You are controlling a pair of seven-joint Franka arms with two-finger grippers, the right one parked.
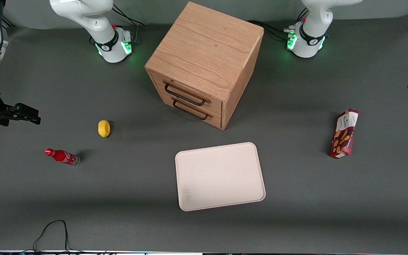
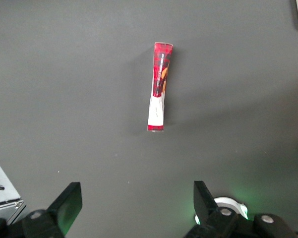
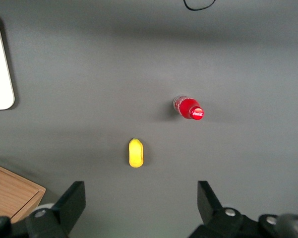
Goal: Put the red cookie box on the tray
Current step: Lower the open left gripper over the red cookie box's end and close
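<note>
The slim dark-red cookie box (image 1: 344, 134) with biscuit pictures stands on its long narrow edge on the grey desk (image 1: 296, 219), toward the working arm's end and well apart from the flat cream rectangular tray (image 1: 220, 176), which holds nothing. The left gripper (image 2: 138, 204) hangs high above the box, fingers spread wide and holding nothing. The task appears to be at the approach step: the next move calls for descending with the fingers either side of the box's thin faces.
</note>
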